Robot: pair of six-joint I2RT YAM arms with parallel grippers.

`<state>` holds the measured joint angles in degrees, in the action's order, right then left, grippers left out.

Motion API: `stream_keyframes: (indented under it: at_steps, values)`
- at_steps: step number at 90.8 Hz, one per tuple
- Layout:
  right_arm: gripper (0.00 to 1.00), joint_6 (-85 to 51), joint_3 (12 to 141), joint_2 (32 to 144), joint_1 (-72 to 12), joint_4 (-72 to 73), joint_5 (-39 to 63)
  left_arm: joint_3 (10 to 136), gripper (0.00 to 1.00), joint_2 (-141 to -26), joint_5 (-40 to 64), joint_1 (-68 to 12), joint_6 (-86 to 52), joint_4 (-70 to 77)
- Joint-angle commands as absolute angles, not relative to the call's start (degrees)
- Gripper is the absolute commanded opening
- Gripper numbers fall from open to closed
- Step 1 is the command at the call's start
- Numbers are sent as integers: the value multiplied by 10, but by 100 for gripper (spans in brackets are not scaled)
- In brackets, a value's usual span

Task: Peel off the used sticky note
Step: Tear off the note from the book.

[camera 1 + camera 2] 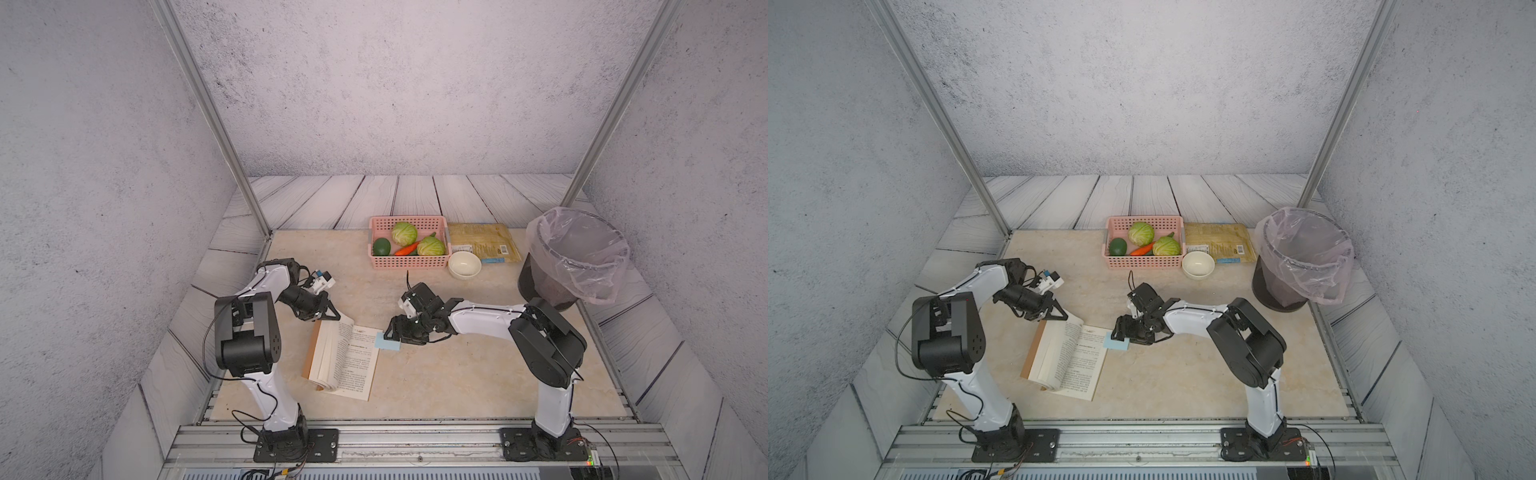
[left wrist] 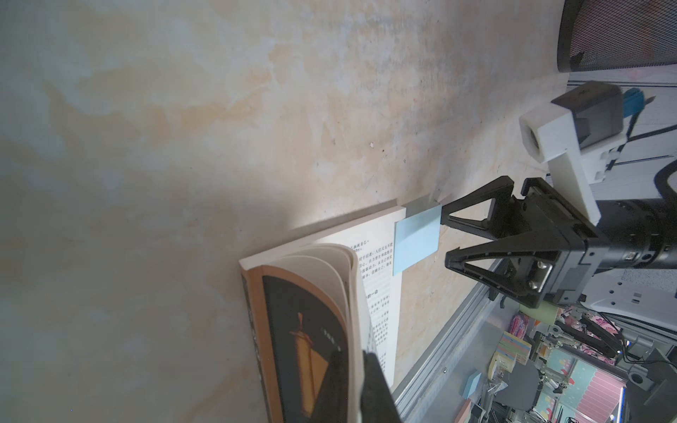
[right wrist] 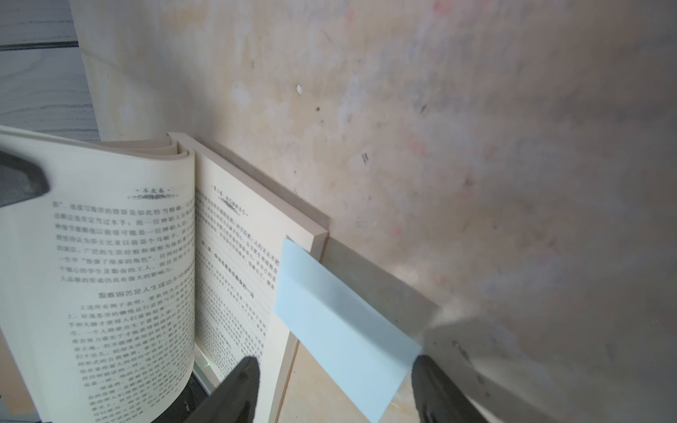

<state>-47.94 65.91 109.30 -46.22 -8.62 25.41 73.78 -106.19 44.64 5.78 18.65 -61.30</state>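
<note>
Note (image 1: 387,343) juts off the book's (image 1: 349,365) outer edge in a top view, toward my nearer right end effector (image 1: 397,336); left end effector (image 1: 334,316), pinched together, rests on pages. Left wrist shows right jaws apart, astride its free end; right wrist agrees.

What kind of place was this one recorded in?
Probably a lab test cell dressed as a home: printed wall panels on aluminium posts, two arms bolted to a rail, and props like a vegetable basket and lined bin.
</note>
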Motion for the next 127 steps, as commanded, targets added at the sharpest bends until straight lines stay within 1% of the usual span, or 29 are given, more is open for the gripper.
stream_keyframes:
  at_steps: [1,16,33,48,64,77,83,88,93,102,107,127]
  values:
    - [68,-481,650,1107,-465,-71,267,747,0,-1070,463,63,197,-622]
    - [65,-489,640,1108,-467,-57,267,745,0,-1068,460,65,190,-614]
    - [58,-492,630,1102,-469,-55,256,744,0,-1069,459,66,186,-612]
    - [58,-503,619,1100,-470,-41,253,744,0,-1068,457,66,185,-611]
    - [60,-540,597,1099,-472,13,265,744,0,-1068,454,67,182,-608]
    - [58,-566,579,1094,-472,55,260,743,0,-1067,455,66,181,-607]
    - [55,-572,578,1095,-472,61,260,742,0,-1067,455,66,181,-607]
    - [48,-573,577,1094,-472,61,258,742,0,-1067,454,66,181,-608]
    - [46,-573,576,1091,-472,59,254,742,0,-1068,454,66,181,-607]
    - [46,-573,568,1084,-472,58,245,742,0,-1067,456,66,181,-608]
    - [48,-576,557,1079,-472,68,243,742,0,-1067,456,66,181,-607]
    - [49,-627,515,1081,-471,163,264,740,0,-1067,455,66,180,-605]
